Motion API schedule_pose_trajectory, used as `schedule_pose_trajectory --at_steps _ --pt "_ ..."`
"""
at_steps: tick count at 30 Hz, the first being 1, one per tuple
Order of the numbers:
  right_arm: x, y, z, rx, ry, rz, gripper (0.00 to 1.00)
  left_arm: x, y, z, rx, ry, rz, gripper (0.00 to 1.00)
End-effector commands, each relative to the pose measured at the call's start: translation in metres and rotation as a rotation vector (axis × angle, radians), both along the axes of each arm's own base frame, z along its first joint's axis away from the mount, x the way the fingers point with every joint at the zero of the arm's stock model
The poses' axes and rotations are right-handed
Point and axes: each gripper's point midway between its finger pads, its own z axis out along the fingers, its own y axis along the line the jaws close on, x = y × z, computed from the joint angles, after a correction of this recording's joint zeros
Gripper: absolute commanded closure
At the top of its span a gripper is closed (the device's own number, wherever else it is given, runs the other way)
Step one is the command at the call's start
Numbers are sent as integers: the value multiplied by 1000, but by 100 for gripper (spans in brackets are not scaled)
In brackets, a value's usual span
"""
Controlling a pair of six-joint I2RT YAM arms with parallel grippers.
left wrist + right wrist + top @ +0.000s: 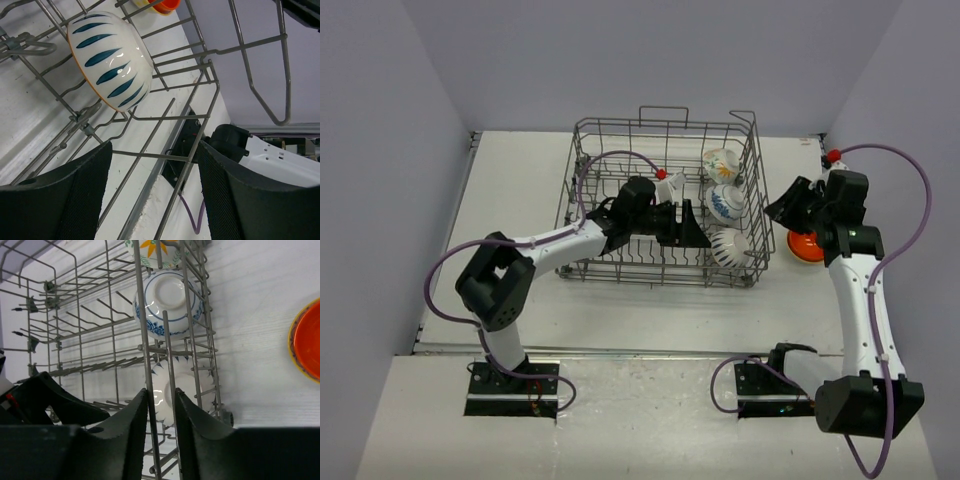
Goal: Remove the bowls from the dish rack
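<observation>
The grey wire dish rack [660,124] holds three bowls along its right side: a yellowish-patterned bowl [721,163], a blue-patterned bowl [726,204] and a dark-striped bowl [730,248]. My left gripper [692,228] is open and empty inside the rack, just left of the striped bowl [111,60]. My right gripper [775,208] is closed on two wires of the rack's right wall [141,315]. The orange bowl [806,247] sits in the pale yellow bowl on the table to the right of the rack, partly hidden by my right arm.
In the right wrist view, the blue-patterned bowl [167,302] and the striped bowl [192,385] show through the rack wall, and the orange bowl [307,340] is at the right edge. Grey walls close in the table at the left, back and right.
</observation>
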Motion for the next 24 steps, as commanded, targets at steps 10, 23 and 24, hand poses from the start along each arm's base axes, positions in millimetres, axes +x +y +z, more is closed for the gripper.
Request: schedule_pose_trajectory --at_steps 10,23,24 --pt "3 8 -1 17 -28 24 100 6 -12 0 -25 -20 -5 31" --pt "4 18 2 17 -27 52 100 -4 -22 -7 -82 14 -9 33" --pt "3 18 1 16 -26 52 100 -3 -22 -7 -82 14 -2 34"
